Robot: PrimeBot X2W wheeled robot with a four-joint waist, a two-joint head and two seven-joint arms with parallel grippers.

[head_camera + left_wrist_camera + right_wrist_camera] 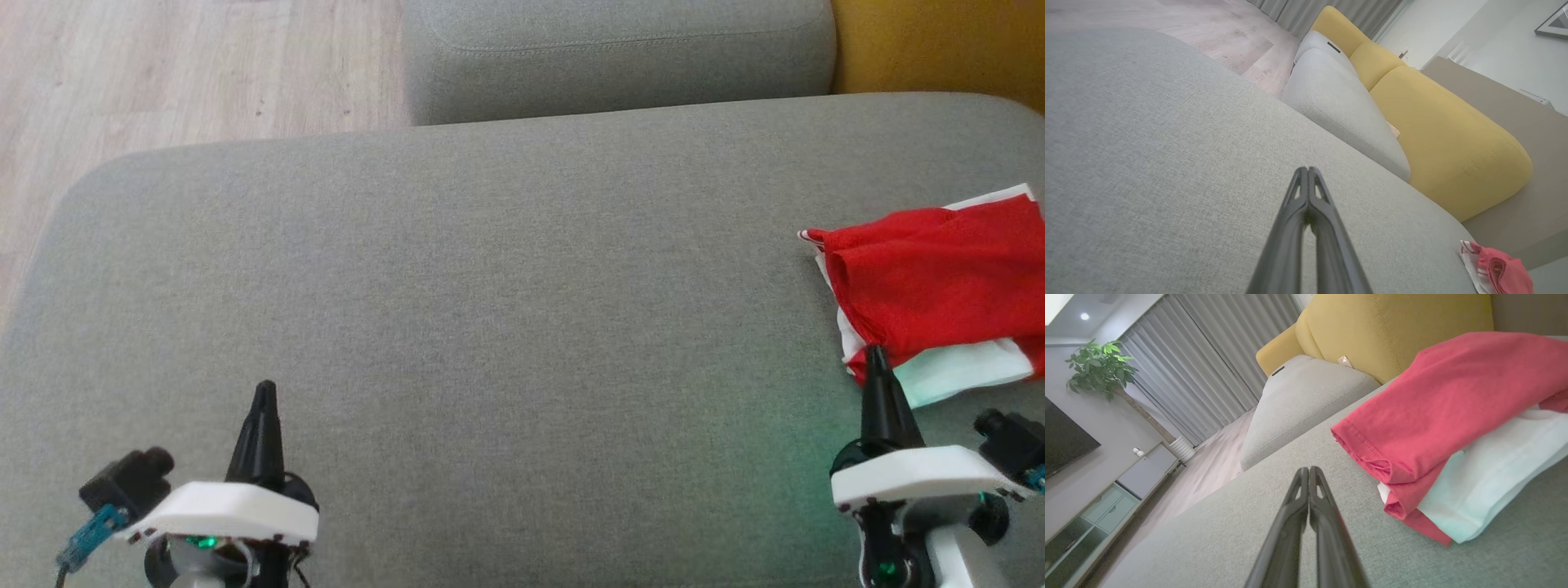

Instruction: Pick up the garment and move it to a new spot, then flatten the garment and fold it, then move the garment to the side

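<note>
Grey sofa seat [490, 286], wood floor [163, 65] beyond — left gripper [265, 392] and right gripper [875, 355] both shut, garment [939, 278] just beside the right.

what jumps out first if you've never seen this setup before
The red and white garment stands out, lying folded at the right edge of the wide grey sofa seat. Behind it the yellow backrest glows against the grey. The left gripper and right gripper sit low in the head view, jaws shut, the right one close by the garment.
</note>
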